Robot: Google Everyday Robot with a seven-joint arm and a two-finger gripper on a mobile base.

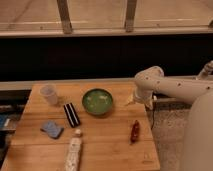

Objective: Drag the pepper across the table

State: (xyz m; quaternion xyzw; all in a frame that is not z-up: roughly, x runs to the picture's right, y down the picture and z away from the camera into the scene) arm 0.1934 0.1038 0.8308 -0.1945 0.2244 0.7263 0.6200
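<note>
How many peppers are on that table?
1. The pepper lies near the table's right edge, apart from the bowl. The gripper hovers just right of the bowl. None looks hidden.

Behind the tabletop (107, 132) we see a wide dark wall band (75, 57), and above it a pale ledge (75, 32) with two grey window posts (64, 15). On the right side the floor (167, 125) is speckled grey. The light is warm and rather dim. The end effector (131, 101) hangs over the far right part of the tabletop
</note>
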